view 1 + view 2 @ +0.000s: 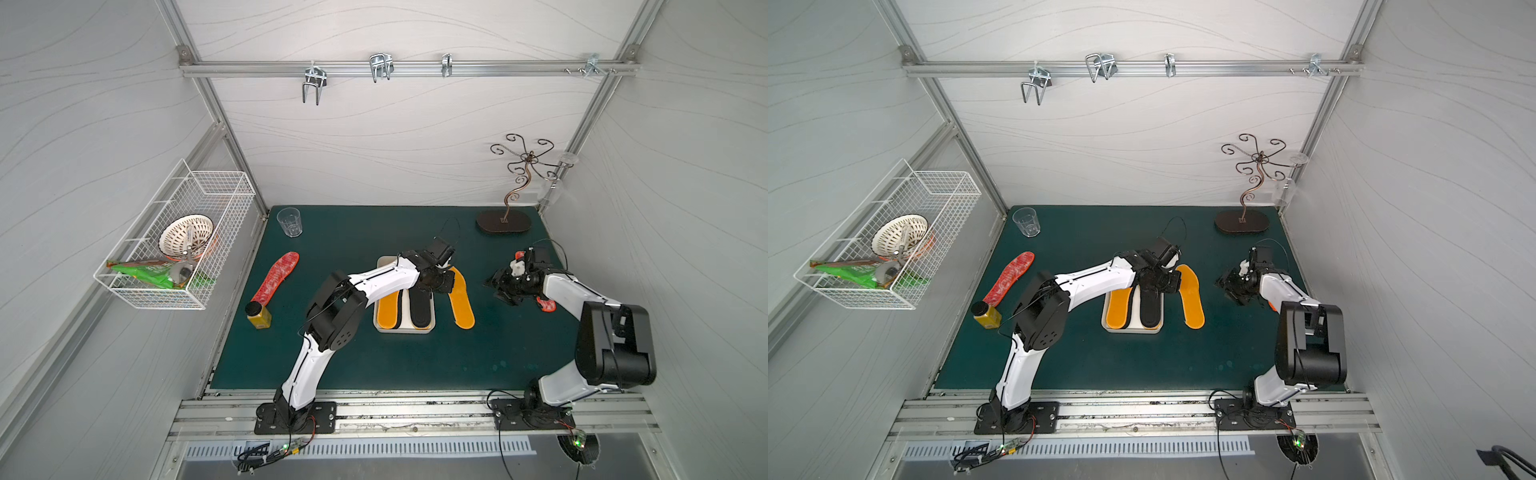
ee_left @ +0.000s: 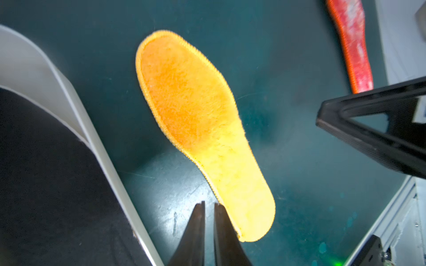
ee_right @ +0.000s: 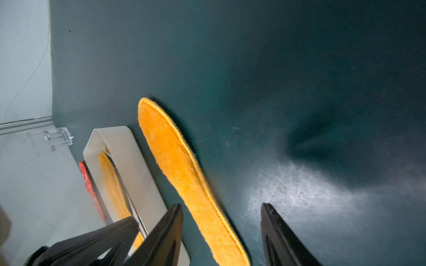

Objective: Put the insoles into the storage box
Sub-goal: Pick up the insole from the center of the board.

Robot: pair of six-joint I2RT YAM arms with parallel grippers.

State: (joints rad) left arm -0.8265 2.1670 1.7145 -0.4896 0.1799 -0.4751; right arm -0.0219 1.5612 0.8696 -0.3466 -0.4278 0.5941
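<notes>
storage box (image 1: 405,330) sits mid green mat (image 1: 332,365), long axis running near-far. inside it: orange insole (image 1: 388,309) on the left side, black insole (image 1: 422,309) on the right side. far end of the box is hidden under the left arm (image 1: 374,282)

loose orange insole (image 1: 462,299) lies flat on the mat just right of the box, roughly parallel to it, outside it

left gripper (image 2: 209,202) is at the far end of that loose insole, between box and insole. fingers (image 2: 196,230) nearly together, only a thin slit, nothing visible in the slit. in the left wrist view one finger overlaps the edge of the insole's narrow end, can't tell if it actually touches

right gripper (image 1: 500,286) has its jaws wide apart, holding nothing, above the mat to the right of the loose insole and clear of it in both top views

red mottled insole (image 1: 276,278) lies on the left of the mat, well apart from the box, its near end right by a yellow bottle (image 1: 258,316) with a black cap. second red insole (image 1: 546,305) is on the right side, mostly hidden under the right arm (image 1: 569,291)

also there: clear glass (image 1: 289,221) far left on the mat, white wire basket (image 1: 178,241) on the left wall, metal stand (image 1: 505,216) far right
</notes>
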